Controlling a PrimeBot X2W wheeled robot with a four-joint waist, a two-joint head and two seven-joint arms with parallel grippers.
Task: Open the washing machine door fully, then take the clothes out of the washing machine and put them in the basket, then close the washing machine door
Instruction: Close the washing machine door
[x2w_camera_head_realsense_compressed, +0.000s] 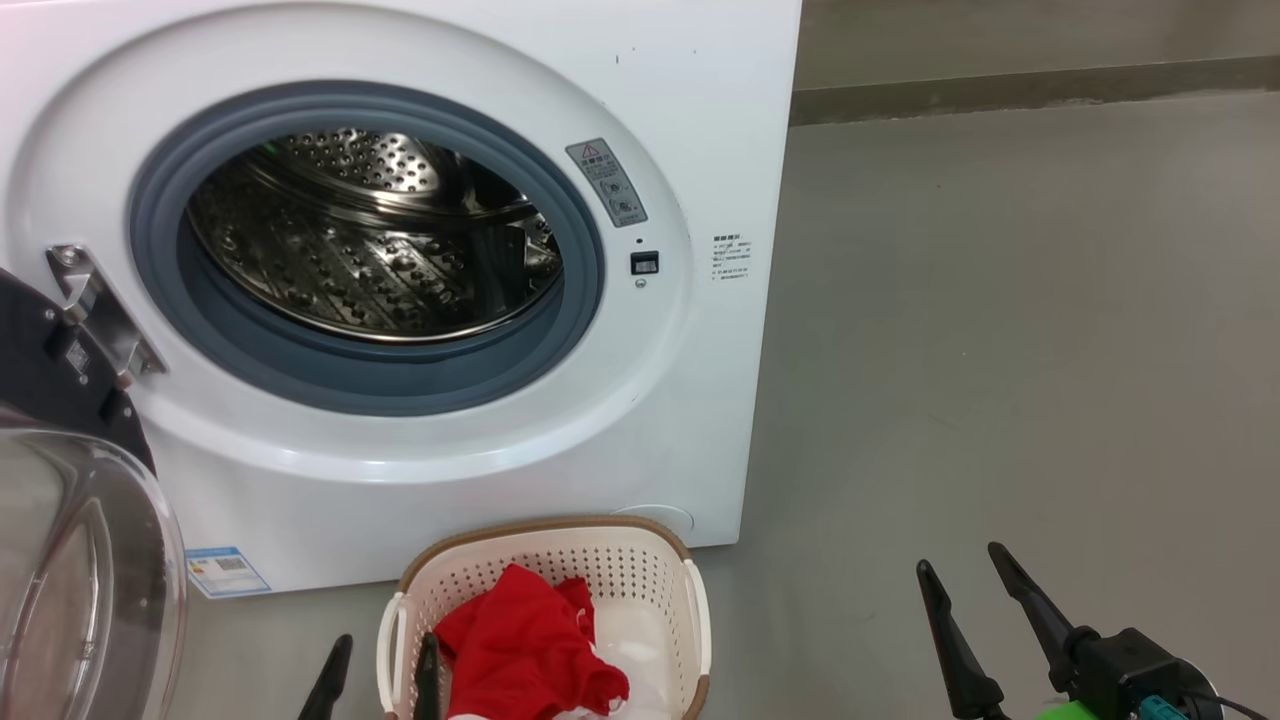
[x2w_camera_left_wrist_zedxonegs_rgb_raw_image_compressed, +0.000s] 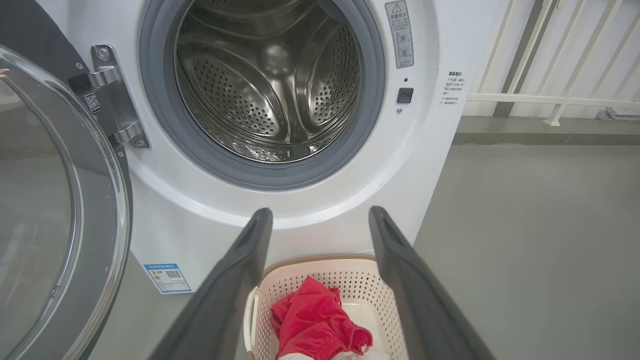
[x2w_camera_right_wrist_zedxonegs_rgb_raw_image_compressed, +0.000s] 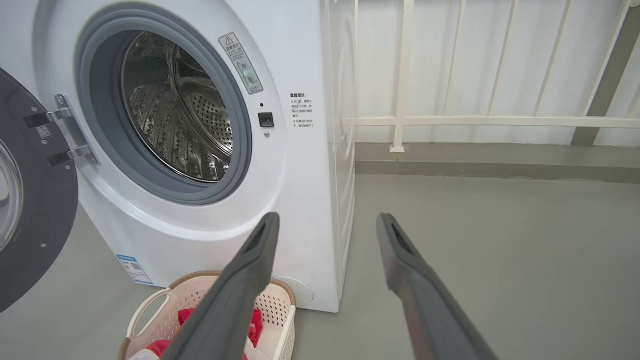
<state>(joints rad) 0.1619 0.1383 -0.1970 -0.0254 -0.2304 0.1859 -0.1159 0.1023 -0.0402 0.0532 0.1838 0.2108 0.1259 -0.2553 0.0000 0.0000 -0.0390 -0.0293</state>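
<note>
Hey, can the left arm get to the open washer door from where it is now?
Probably yes. The door stands open to the left of the left gripper, which is open and empty, and nothing shows between them. The basket lies beneath the gripper, not on the door's side.

Left gripper (x2w_camera_left_wrist_zedxonegs_rgb_raw_image_compressed: 321, 212) jaws spread wide, right gripper (x2w_camera_head_realsense_compressed: 958, 557) jaws likewise spread, both holding nothing

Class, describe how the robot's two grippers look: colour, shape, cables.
The left gripper and right gripper each have two long, dark grey fingers tapering to points. The right one joins a black block with a green part, a teal connector and a thin black cable.
</note>
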